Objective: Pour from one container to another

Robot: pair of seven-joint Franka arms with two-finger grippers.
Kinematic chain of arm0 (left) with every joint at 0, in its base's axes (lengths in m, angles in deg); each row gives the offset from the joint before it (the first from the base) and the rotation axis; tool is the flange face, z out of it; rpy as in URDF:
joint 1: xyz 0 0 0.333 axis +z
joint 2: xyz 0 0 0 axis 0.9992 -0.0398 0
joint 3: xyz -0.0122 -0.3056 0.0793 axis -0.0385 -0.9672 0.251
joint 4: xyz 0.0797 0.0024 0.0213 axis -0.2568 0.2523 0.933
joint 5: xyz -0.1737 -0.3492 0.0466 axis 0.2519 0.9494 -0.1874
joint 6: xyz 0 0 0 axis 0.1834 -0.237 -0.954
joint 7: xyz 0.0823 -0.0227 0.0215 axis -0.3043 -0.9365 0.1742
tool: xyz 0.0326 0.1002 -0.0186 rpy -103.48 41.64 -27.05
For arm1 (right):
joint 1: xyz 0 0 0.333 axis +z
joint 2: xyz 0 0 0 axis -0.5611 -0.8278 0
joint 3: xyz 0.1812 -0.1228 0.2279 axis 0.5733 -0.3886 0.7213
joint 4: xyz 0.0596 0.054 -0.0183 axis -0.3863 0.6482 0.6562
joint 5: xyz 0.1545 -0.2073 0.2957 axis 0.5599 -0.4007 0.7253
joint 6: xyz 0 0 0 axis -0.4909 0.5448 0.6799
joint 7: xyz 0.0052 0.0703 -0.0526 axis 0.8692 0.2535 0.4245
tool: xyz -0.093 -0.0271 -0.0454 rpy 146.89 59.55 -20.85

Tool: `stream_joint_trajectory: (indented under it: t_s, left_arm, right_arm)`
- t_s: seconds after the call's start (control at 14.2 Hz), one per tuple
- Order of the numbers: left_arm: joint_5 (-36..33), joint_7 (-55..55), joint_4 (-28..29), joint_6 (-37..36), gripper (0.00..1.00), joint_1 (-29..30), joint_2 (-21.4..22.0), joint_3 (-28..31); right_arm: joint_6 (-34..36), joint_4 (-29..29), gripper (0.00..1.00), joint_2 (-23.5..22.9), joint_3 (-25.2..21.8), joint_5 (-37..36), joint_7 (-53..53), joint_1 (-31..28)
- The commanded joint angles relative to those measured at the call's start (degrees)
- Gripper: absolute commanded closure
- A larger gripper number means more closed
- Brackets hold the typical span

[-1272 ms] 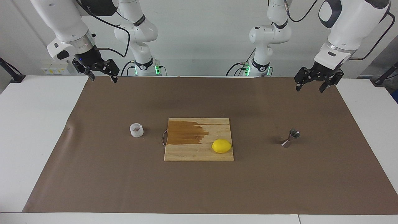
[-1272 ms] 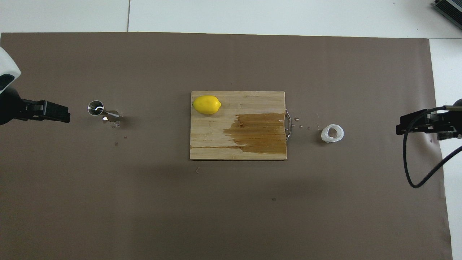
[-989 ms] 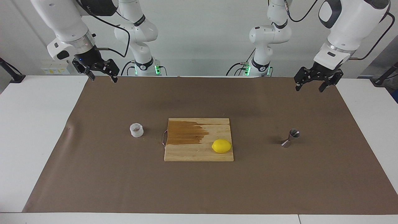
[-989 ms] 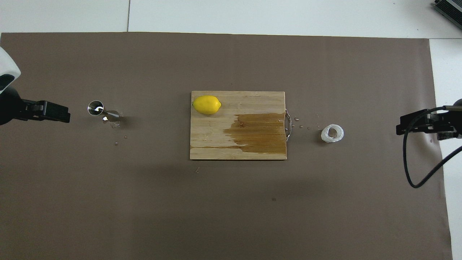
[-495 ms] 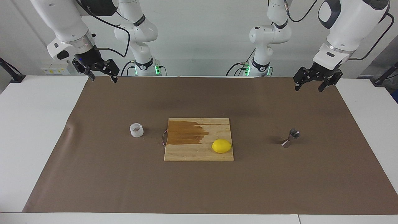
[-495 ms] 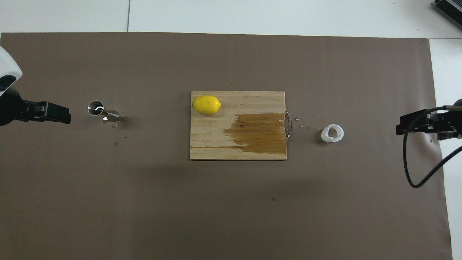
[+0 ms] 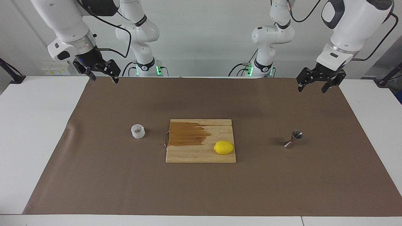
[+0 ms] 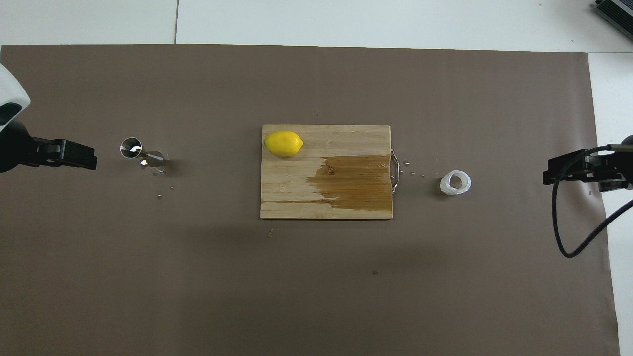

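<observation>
The small white plastic cup stands upright on the brown paper toward the right arm's end, beside the cutting board's metal handle. Brownish bits show inside it. The steel jigger stands upright toward the left arm's end. My right gripper hangs open and empty, high over the paper's right end. My left gripper is also open and empty, raised over the paper's left end. Neither gripper is near a container.
A wooden cutting board lies mid-table with a dark wet patch. A yellow lemon rests on it. Small droplets dot the paper by the jigger and between board and cup. White table borders the paper.
The left gripper has not moved. Cup, jigger, lemon and right gripper have not moved.
</observation>
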Motion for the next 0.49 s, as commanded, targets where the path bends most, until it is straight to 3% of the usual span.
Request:
stream_joint_trajectory:
  t_s: [0.0,0.35,0.42]
  left_arm:
    - [0.44,-0.22,0.05,-0.52,0.00,-0.49,0.11,0.04]
    - [0.96,1.53,2.15,0.79,0.00,0.39,0.81,0.04]
    - [3.57,3.45,2.42,0.88,0.00,0.65,0.64,0.21]
  right_arm:
    - [1.05,-0.63,0.00,-0.07,0.27,1.14,0.95,-0.79]
    - [0.96,-0.63,0.00,-0.07,0.27,1.14,0.95,-0.79]
    - [1.05,-0.63,0.00,-0.07,0.27,1.23,0.95,-0.79]
